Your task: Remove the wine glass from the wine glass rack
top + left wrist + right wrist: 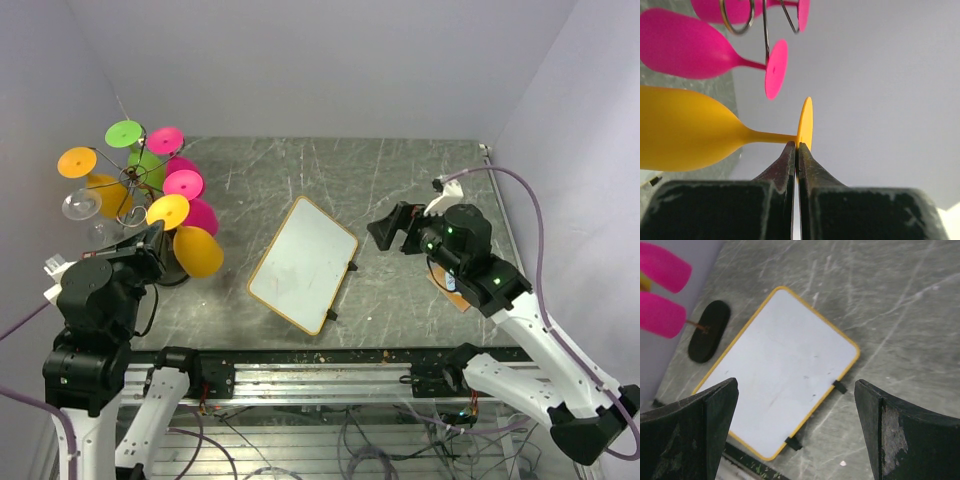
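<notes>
The wine glass rack stands at the table's far left, its wire curls carrying several coloured glasses; its black oval base shows in the right wrist view. A yellow wine glass hangs upside down at the rack's near side. My left gripper is shut on the rim of its round foot; its bowl points down. No wire shows around its stem. My right gripper hangs open over the table, holding nothing.
A white board with a yellow rim lies flat mid-table. Pink glasses hang just above the yellow one; green, orange and clear ones sit further back. Grey walls close in on the left and at the back.
</notes>
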`<state>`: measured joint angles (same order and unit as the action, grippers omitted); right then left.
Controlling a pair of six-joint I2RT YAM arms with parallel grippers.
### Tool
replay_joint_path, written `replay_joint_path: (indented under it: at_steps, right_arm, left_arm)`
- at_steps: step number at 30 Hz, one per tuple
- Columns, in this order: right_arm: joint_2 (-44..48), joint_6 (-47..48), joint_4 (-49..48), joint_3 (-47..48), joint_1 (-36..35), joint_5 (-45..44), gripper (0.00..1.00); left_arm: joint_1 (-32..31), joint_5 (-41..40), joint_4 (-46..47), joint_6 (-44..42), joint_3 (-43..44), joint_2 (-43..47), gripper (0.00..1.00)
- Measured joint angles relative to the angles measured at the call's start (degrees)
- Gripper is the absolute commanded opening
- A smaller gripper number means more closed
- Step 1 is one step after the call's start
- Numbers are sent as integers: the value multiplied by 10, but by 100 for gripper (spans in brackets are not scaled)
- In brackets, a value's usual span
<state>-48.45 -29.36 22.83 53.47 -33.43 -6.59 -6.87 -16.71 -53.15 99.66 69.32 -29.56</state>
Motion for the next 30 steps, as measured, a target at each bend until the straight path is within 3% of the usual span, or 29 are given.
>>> replay_joint_path:
  at_steps: [7, 15, 21, 30]
  right_arm:
    - [-61, -43, -87, 1, 1, 176, 100]
    - [-175, -174, -367, -24, -35, 382, 100]
    - [-269, -252, -541, -24, -95, 443, 99]
    - [-316, -333, -739, -18, -97, 452, 88]
  left_arm:
    - [0, 92, 99, -33, -72, 76, 7]
    - [0, 200, 299, -45, -147, 97, 7]
    - [0, 288, 471, -40, -209, 85, 7]
    - [0, 356, 671, 5, -282, 85, 7]
